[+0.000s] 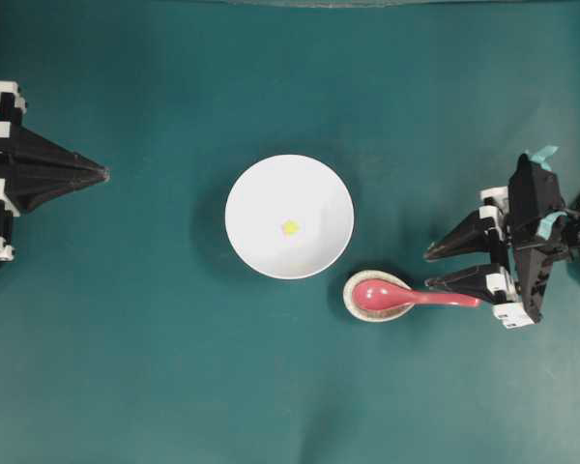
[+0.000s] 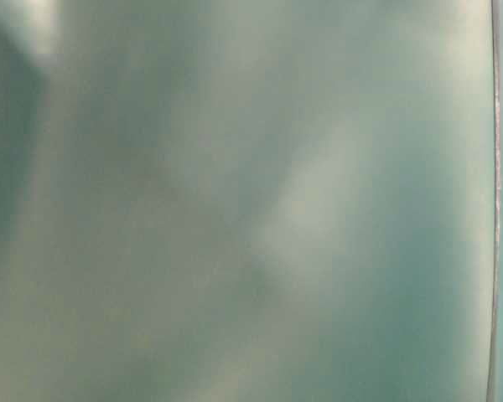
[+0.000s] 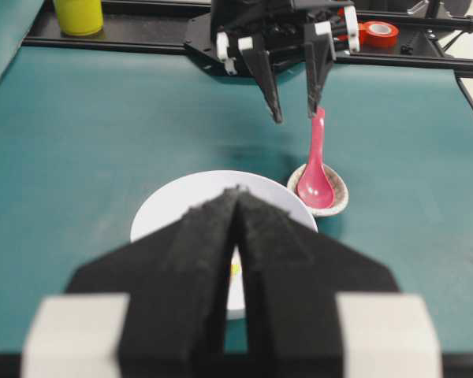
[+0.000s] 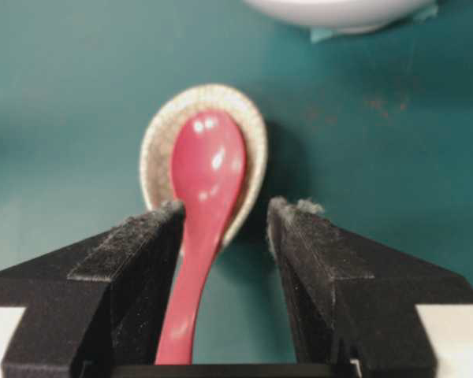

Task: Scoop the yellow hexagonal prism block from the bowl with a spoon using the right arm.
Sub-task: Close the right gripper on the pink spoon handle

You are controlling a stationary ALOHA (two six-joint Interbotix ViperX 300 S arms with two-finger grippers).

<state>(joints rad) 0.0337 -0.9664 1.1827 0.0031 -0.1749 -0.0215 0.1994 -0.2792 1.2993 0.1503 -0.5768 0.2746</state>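
Overhead exterior view: the glossy pink-red ceramic soup spoon (image 1: 394, 295) lies with its oval scoop cupped in a small speckled egg-shaped spoon rest (image 1: 354, 300), its short straight handle running out toward the right arm (image 1: 551, 237). The rest sits just beside the lower right rim of the large round white bowl (image 1: 251, 184), apart from it. The tiny bright yellow hexagonal prism block (image 1: 290, 227) lies loose near the bowl's centre.

Judgement on handling: the spoon reads as rigid, glazed and therefore slippery, and breakable if dropped or knocked against the bowl. The handle is the only sensible hold, taken across its narrow width toward the free end, leaving the scoop clear. Its raised angle on the rest should let the pads close without scraping the desk (image 1: 126, 367). The block looks very light and may skid ahead of the scoop across the smooth bowl.

Right claw (image 4: 225, 228): jaws wide apart, not yet straddling the handle, which lies below and just outside one pad; nothing gripped.

Left claw (image 3: 236, 213): pads pressed together, empty, parked well clear at the desk's left edge.

Table-level view is blurred and yields nothing useful
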